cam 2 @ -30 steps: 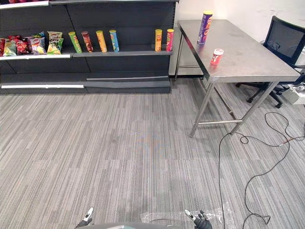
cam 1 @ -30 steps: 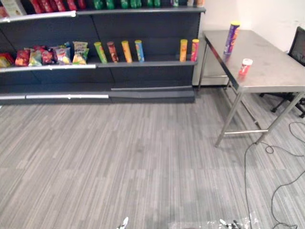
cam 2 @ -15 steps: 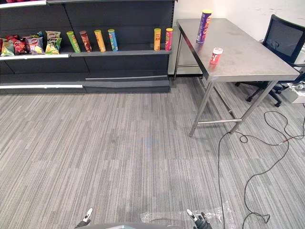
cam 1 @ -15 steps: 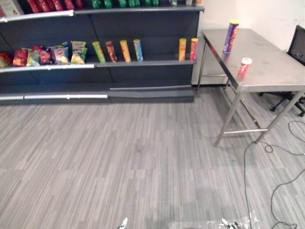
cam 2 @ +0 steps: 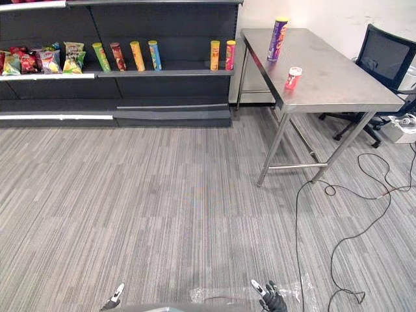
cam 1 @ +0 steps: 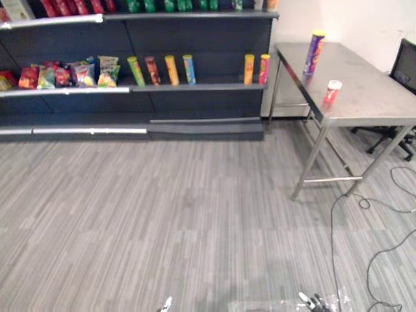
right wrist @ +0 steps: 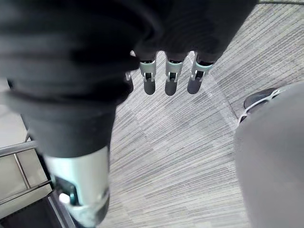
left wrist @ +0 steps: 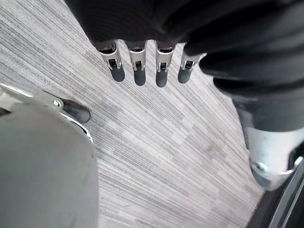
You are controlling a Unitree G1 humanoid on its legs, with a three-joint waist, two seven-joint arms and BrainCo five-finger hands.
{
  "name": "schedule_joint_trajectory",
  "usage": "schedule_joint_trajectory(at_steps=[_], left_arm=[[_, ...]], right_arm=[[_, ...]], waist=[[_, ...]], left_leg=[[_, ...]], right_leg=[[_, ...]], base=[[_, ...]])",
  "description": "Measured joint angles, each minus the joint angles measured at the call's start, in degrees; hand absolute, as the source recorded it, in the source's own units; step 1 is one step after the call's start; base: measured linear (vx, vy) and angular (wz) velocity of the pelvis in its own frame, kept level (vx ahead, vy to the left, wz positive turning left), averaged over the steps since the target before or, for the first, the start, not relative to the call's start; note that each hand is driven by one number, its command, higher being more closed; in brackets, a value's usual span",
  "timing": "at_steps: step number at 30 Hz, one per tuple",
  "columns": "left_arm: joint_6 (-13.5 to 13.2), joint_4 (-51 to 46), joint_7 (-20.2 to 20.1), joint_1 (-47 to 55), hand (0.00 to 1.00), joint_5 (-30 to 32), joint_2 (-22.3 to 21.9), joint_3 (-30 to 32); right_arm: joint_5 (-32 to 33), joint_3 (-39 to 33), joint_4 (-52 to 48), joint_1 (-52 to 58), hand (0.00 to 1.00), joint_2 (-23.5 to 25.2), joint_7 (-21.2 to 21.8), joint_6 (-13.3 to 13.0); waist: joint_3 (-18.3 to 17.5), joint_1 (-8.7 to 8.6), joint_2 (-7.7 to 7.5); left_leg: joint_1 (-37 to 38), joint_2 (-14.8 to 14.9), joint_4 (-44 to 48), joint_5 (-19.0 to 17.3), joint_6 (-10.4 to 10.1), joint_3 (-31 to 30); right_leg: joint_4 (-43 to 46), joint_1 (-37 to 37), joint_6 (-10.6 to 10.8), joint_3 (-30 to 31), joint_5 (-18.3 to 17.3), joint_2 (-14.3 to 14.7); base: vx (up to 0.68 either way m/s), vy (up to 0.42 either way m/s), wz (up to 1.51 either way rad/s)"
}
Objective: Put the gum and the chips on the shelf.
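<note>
- Two task items stand on the steel table (cam 1: 370,97) in the left eye view. The purple chips can (cam 1: 314,51) is upright near the far end. The small red gum tub (cam 1: 332,91) is closer to the robot, by the table's left edge and apart from the can. The dark shelf (cam 1: 195,86) to the left carries a row of tubes (cam 1: 162,69) and snack bags (cam 1: 71,73).
- Right eye view: the left hand (cam 2: 116,298) and right hand (cam 2: 270,299) peek in at the bottom edge over the grey carpet (cam 2: 195,195), well apart from the table and shelf. An office chair (cam 2: 383,58) stands behind the table.
- Left wrist view: the left hand's fingers (left wrist: 138,71) hang straight and slightly spread, empty, above the carpet.
- Right wrist view: the right hand's fingers are likewise straight and hold nothing.
</note>
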Motion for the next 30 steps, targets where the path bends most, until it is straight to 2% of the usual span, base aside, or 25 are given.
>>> schedule_joint_trajectory(at_steps=[1, 2, 3, 4, 7, 8, 10, 12, 15, 16, 17, 18, 19, 20, 21, 24, 26, 27, 29, 30], left_arm=[[0.0, 0.0, 0.4, -0.1, 0.00, 0.0, 0.2, 0.2], [0.0, 0.0, 0.5, -0.1, 0.00, 0.0, 0.3, 0.5], [0.0, -0.1, 0.6, -0.1, 0.00, 0.0, 0.3, 0.9], [-0.1, -0.3, 0.6, 0.0, 0.00, 0.0, 0.2, 1.6], [-0.2, -1.2, 0.1, 0.0, 0.00, -0.7, -0.1, 2.9], [-0.7, -1.3, 0.1, 0.2, 0.00, -0.7, -0.2, 2.9], [-1.4, -1.2, -0.1, 0.4, 0.00, -0.7, -0.4, 2.9], [-1.7, -1.3, -0.6, 0.6, 0.00, -0.5, -0.3, 2.8], [-1.7, -1.2, -2.0, 1.4, 0.00, -0.5, -0.9, 2.7], [-1.7, -1.1, -2.3, 2.0, 0.00, -0.5, -1.6, 2.8], [-1.7, -1.1, -2.2, 2.6, 0.00, -0.3, -1.0, 2.7], [-1.8, -1.2, -2.2, 2.6, 0.00, -0.1, -0.7, 2.7], [-2.0, -1.6, -2.1, 2.4, 0.00, 0.7, -0.2, 2.7], [-1.8, -2.3, -2.0, 2.2, 0.00, 2.4, 0.4, 2.7], [-1.8, -2.6, -2.0, 2.2, 0.00, 2.4, 0.4, 2.7], [-1.0, -2.2, -2.2, 2.2, 0.00, 2.4, 0.5, 2.7], [-0.5, -1.9, -2.4, 2.2, 0.00, 2.4, 0.6, 2.6], [-0.4, -1.4, -2.5, 2.2, 0.00, 2.4, 0.7, 2.6], [-0.4, -1.0, -2.5, 2.3, 0.00, 2.7, 0.7, 2.5], [-0.4, -1.1, -2.7, 2.4, 0.00, 4.9, 0.9, 2.3]], right_arm=[[0.0, 0.0, 0.0, 0.0, 0.00, 0.0, 0.0, 0.4], [0.0, 0.0, 0.0, 0.0, 0.00, 0.0, -0.1, 0.5], [-0.2, 0.0, 0.0, 0.0, 0.00, 0.0, -0.1, 0.6], [-0.4, 0.0, 0.0, 0.0, 0.00, 0.0, -0.3, 0.9], [-2.0, -0.1, 0.0, 0.6, 0.00, -0.2, -0.8, 1.4], [-2.0, -0.2, -0.4, 0.6, 0.00, -0.6, -1.3, 1.4], [-2.0, -0.2, -1.1, 0.6, 0.00, -0.7, -1.7, 1.3], [-2.0, -0.2, -1.1, 0.6, 0.00, -0.7, -2.0, 1.3], [-2.0, -0.6, -1.2, 1.2, 0.00, -1.1, -1.9, 1.0], [-2.1, -0.6, -1.2, 1.6, 0.00, -1.4, -1.6, 0.9], [-2.5, -0.8, -1.0, 1.8, 0.00, -1.0, -1.6, 1.0], [-2.7, -1.0, -1.0, 1.9, 0.00, -0.9, -1.3, 1.0], [-3.1, -1.5, -1.1, 1.9, 0.00, -0.3, -0.8, 1.0], [-4.1, -2.4, -1.0, 1.7, 0.00, 0.5, -0.6, 0.9], [-4.4, -2.4, -1.1, 1.6, 0.00, 0.4, -0.6, 0.9], [-4.7, -2.9, -1.1, 1.6, 0.00, 0.6, -1.2, 0.1], [-4.7, -4.0, -1.1, 1.8, 0.00, 1.2, -1.9, -0.2], [-4.8, -4.4, -1.2, 2.3, 0.00, 1.5, -2.5, -1.0], [-4.9, -4.4, -1.6, 2.9, 0.00, 1.5, -2.6, -1.8], [-4.8, -4.4, -1.7, 2.9, 0.00, 1.5, -2.7, -2.2]], waist=[[0.9, -0.20, -0.80], [1.1, -0.18, -0.84], [1.5, -0.16, -0.47], [2.2, -0.09, -0.83], [3.8, 0.34, -1.42], [4.0, 0.35, -0.74], [4.4, -0.12, -0.40], [4.5, 0.01, -0.45], [5.0, 0.26, 0.52], [5.4, 0.25, 1.14], [5.3, 0.54, 0.96], [5.1, 0.50, 0.41], [5.1, 0.31, -0.81], [5.2, 0.39, -1.27], [5.1, 0.59, -1.75], [4.7, 0.46, -1.59], [3.8, 0.48, -1.61], [3.1, 0.42, -1.59], [2.2, 0.45, -1.59], [2.1, 0.33, -1.53]], left_leg=[[-1.2, 0.0, 3.5, -1.7, 0.0, -0.1], [-2.4, 0.1, 5.8, -2.7, 0.0, -0.1], [-4.7, 0.7, 11.4, -5.2, -0.2, 0.0], [-7.7, 1.3, 18.2, -6.9, -1.2, 0.3], [-14.4, 2.2, 32.0, -7.1, -1.4, 0.5], [-15.0, 3.7, 34.1, -9.4, -0.9, 1.9], [-16.7, 5.7, 34.5, -10.6, -1.1, 1.7], [-18.7, 6.8, 31.8, -10.0, -1.8, 1.1], [-20.4, 7.8, 23.7, -6.2, -4.1, -2.4], [-20.1, 8.9, 22.4, -2.7, -5.7, -2.5], [-19.3, 7.2, 23.7, -3.4, -3.4, -1.2], [-19.4, 6.4, 24.5, -4.5, -2.9, -0.9], [-20.1, 5.2, 27.2, -6.9, -1.9, -0.7], [-20.7, 4.4, 29.4, -8.8, -1.5, 0.2], [-20.8, 4.1, 30.2, -9.8, -1.3, 0.5], [-20.2, 3.1, 32.6, -12.9, 1.2, 2.5], [-19.4, 2.1, 32.0, -13.6, 2.3, 3.5], [-18.3, 0.7, 30.7, -13.8, 2.7, 3.8], [-16.4, -1.0, 28.4, -14.4, 3.9, 4.7], [-14.8, -2.0, 26.7, -15.0, 5.0, 4.8]], right_leg=[[1.9, -0.9, -0.1, -0.2, -1.2, -0.5], [2.9, -1.1, -0.2, -0.2, -1.7, -0.8], [4.7, -1.8, -0.5, -0.2, -3.0, -1.0], [6.1, -2.3, -0.6, -0.3, -4.3, -1.1], [8.9, -2.1, -1.1, -0.1, -6.2, -2.4], [9.9, -1.8, -0.9, 0.0, -6.9, -2.6], [12.1, -2.0, -0.1, 0.2, -8.6, -3.6], [13.6, -2.2, 0.9, 1.0, -9.8, -5.4], [14.2, -1.4, 3.7, 3.5, -11.5, -7.6], [14.2, -0.1, 5.1, 4.6, -12.3, -8.1], [13.1, 1.4, 5.9, 5.9, -12.7, -9.6], [12.0, 2.1, 5.7, 6.6, -12.6, -10.0], [10.4, 3.1, 5.3, 8.3, -11.4, -10.1], [9.5, 3.3, 6.7, 9.5, -10.2, -11.2], [9.5, 3.4, 6.9, 10.1, -9.6, -11.6], [10.3, 3.0, 8.5, 11.8, -6.3, -13.2], [13.6, 0.9, 9.2, 13.2, -4.0, -14.4], [18.5, -1.8, 9.2, 14.4, -1.7, -15.6], [27.3, -6.7, 8.0, 15.4, 2.2, -17.2], [33.5, -9.7, 5.4, 15.3, 6.1, -18.2]], base=[[-0.03, -0.013, 0.11], [-0.03, -0.023, 0.08], [-0.03, -0.031, 0.07], [-0.02, -0.033, 0.09], [-0.01, -0.019, 0.06], [0.03, 0.057, -0.03], [0.05, 0.112, 0.02], [0.15, 0.179, 0.01], [0.23, 0.302, -0.27], [0.37, 0.465, -0.33], [0.40, 0.437, -0.25], [0.36, 0.321, -0.05], [0.32, 0.257, 0.03], [0.31, 0.276, -0.02], [0.35, 0.332, -0.18], [0.26, 0.228, -0.23], [0.29, 0.227, -0.17], [0.26, 0.183, -0.06], [0.26, 0.204, -0.01], [0.20, 0.184, 0.04]])
